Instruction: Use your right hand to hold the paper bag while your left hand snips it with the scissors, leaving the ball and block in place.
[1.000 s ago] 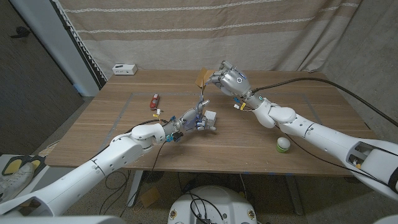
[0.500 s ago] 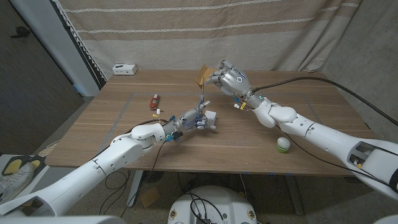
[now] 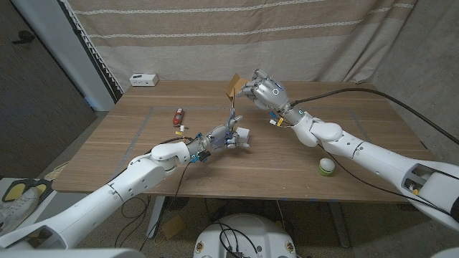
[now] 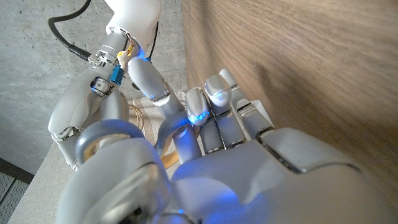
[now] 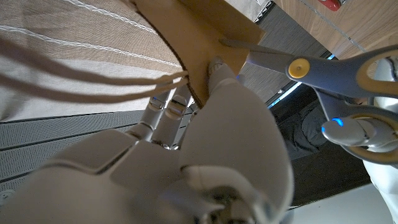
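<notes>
Scissors meet a held-up paper bag above the wooden table (image 3: 287, 154).
The right hand (image 3: 262, 91) grips the brown paper bag (image 3: 232, 86), its flat kraft panel raised over the table's far middle. The left hand (image 3: 228, 137) holds grey, yellow-lined scissors (image 5: 317, 68), blades nearly closed, tips at the bag's edge.

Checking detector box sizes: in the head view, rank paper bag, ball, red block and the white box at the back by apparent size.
1. Paper bag, partly hidden by the right robot hand.
2. White box.
3. Ball and red block: too close to rank.
</notes>
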Controlling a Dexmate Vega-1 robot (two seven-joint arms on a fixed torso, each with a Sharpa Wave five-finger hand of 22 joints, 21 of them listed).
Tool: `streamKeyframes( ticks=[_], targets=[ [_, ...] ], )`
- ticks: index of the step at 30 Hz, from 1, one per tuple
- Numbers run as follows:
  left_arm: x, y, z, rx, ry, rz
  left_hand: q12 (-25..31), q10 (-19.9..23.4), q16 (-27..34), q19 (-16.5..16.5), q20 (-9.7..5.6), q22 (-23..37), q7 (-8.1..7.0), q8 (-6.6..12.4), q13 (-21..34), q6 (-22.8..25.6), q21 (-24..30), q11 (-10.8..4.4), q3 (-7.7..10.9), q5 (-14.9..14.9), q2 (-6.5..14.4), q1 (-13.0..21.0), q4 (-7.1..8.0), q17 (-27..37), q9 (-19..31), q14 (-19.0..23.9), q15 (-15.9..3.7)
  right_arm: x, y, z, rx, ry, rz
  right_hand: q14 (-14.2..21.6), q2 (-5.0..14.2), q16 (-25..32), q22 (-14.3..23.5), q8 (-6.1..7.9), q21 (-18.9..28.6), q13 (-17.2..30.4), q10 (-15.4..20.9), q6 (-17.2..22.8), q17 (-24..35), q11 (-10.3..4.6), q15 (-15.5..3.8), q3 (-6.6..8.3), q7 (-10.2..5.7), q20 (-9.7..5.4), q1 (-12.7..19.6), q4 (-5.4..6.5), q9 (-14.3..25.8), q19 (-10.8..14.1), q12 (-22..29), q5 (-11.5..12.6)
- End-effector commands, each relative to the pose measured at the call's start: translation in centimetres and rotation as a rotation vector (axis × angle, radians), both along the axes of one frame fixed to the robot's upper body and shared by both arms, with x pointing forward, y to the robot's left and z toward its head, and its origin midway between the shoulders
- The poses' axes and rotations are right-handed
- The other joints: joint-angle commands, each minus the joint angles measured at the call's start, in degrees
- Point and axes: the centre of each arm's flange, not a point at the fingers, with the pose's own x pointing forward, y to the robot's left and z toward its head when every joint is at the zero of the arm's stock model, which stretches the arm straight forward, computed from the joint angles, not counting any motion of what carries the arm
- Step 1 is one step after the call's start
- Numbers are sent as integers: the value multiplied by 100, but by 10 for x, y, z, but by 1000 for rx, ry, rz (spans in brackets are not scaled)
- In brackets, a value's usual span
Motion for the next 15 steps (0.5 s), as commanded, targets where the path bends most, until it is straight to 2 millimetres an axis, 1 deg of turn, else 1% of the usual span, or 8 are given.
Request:
streamKeyframes(
  ticks=[1, 2, 4, 5, 7, 9, 11, 15],
  targets=[
    [1, 1, -2, 5, 4, -26, -4, 910, -27, -90, -298, -10, 63, 2831, 13, -472, 46, -1001, -78, -4, 329, 465, 207, 8, 1508, -120, -434, 0, 2, 0, -16, 8, -2, 35, -14, -37, 16, -32, 24, 26, 41, 50, 33, -8, -586, -17, -10, -833, 40, 10, 29, 15, -32, 34],
    [1, 1, -1, 5, 3, -24, -6, 854, -43, -109, -299, -19, 47, 2959, 15, -494, 45, -997, -90, 1, 338, 478, 224, -1, 1756, -154, -434, 0, 2, 0, -17, 9, -4, 41, -12, -37, 17, -34, 26, 30, 48, 56, 37, -10, -586, -17, -13, -834, 40, 10, 29, 16, -32, 34],
    [1, 0, -1, 2, 2, -28, -2, 847, -50, -137, -301, -18, 60, 3034, 15, -450, 40, -1007, -99, 4, 341, 479, 234, -5, 1879, -168, -435, 1, 2, 0, -18, 11, -4, 37, -14, -47, 17, -41, 27, 30, 51, 60, 38, -9, -586, -19, -10, -833, 37, 12, 29, 17, -41, 33],
    [1, 0, -1, 1, 1, -26, 1, 838, -65, -146, -297, -4, 62, 3105, 16, -479, 53, -1011, -110, 7, 345, 481, 245, -15, 2057, -195, -435, 1, 2, 0, -20, 11, -5, 38, -14, -51, 17, -50, 26, 29, 51, 46, 38, -8, -586, -19, -11, -833, 36, 12, 31, 16, -48, 33],
    [2, 0, -1, 5, 2, -31, 6, 852, -60, -148, -302, -15, 53, 3161, 15, -490, 53, -1013, -125, 9, 339, 484, 251, -7, 2227, -189, -436, 2, 2, 0, -23, 14, -8, 47, -15, -50, 16, -54, 25, 30, 57, 54, 46, -10, -586, -21, -12, -832, 34, 13, 31, 16, -54, 33],
    [2, 0, -2, 3, 3, -32, 7, 854, -71, -150, -303, -19, 68, 3188, 16, -469, 54, -1014, -134, 11, 337, 484, 254, -17, 2309, -198, -436, 4, 2, 0, -28, 19, -11, 43, -17, -62, 15, -56, 23, 31, 56, 58, 43, -11, -586, -22, -5, -829, 32, 12, 37, 17, -64, 34],
    [2, 0, -2, -3, 5, -35, 9, 860, -60, -146, -300, -19, 51, 3198, 16, -459, 58, -1004, -137, 11, 339, 482, 257, -6, 2344, -186, -436, 5, 2, 0, -30, 19, -13, 45, -17, -65, 14, -59, 22, 35, 60, 65, 46, -11, -586, -22, -11, -828, 32, 12, 37, 17, -67, 36],
    [2, 0, -3, -8, 10, -34, 8, 865, -65, -153, -298, -17, 58, 3188, 15, -468, 62, -986, -133, 14, 360, 485, 262, -10, 2398, -191, -436, 3, 0, 1, -33, 19, -8, 53, -18, -69, 15, -67, 23, 41, 61, 70, 55, -8, -586, -24, -10, -829, 31, 12, 38, 20, -75, 38]
  ],
)
